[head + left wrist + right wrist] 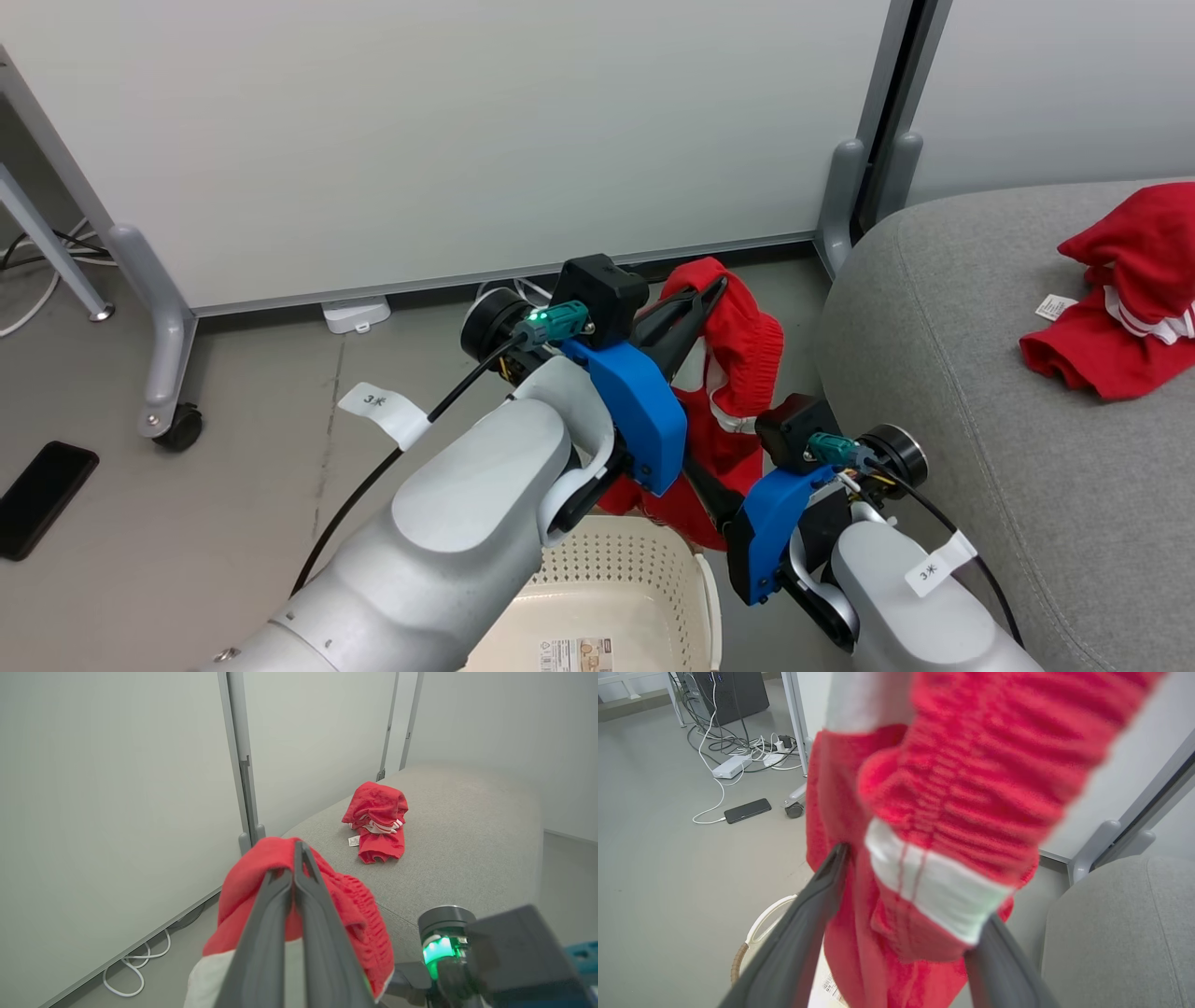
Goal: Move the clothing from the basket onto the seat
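My left gripper (714, 285) (299, 845) is shut on a red garment (738, 345) (345, 896) with white trim, held up above the cream basket (653, 560) (754, 931). The fabric drapes over the closed fingers and hangs down. Lower down, my right gripper (714, 495) (915, 886) stands open, its fingers spread wide with the hanging cloth (952, 788) between them. A second red garment (1120, 308) (378, 819) with white stripes and a tag lies crumpled on the grey seat (980, 392) (472, 835) (1120, 933) to the right.
White partition panels on wheeled feet (173, 373) stand behind. A black phone (42, 499) (747, 810) lies on the floor at the left, with a white power strip (355, 315) and cables by the wall. The basket's inside shows a label on its floor.
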